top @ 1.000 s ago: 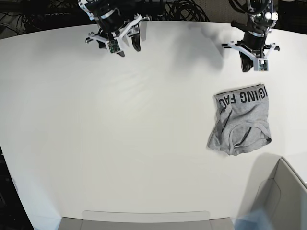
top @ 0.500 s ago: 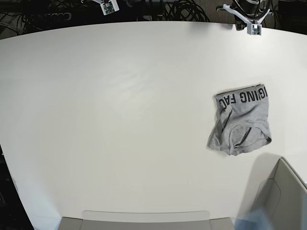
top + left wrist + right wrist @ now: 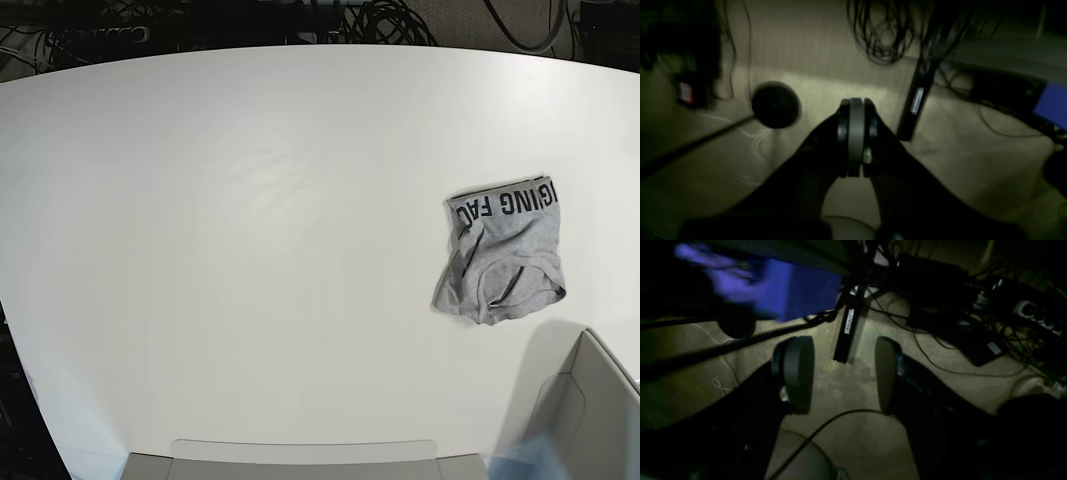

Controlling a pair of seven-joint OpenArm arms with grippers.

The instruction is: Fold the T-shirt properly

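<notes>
The T-shirt is in view in every base frame. My left gripper (image 3: pixel 856 110) is shut with nothing between its pads, hanging over a dim carpeted floor behind the table. My right gripper (image 3: pixel 843 373) is open and empty, its two fingers (image 3: pixel 796 373) apart above the same floor. Neither gripper shows in the base view, where the white table (image 3: pixel 250 250) is seen.
The small grey T-shirt with a black-lettered band (image 3: pixel 503 258) lies on the table's right side. A grey bin (image 3: pixel 585 420) stands at the front right corner, a grey tray edge (image 3: pixel 300 455) at the front. Cables (image 3: pixel 940 323) and a black bar (image 3: pixel 846 330) lie on the floor.
Both arms have pulled back past the table's far edge and left the base view. The small grey T-shirt has not moved.
</notes>
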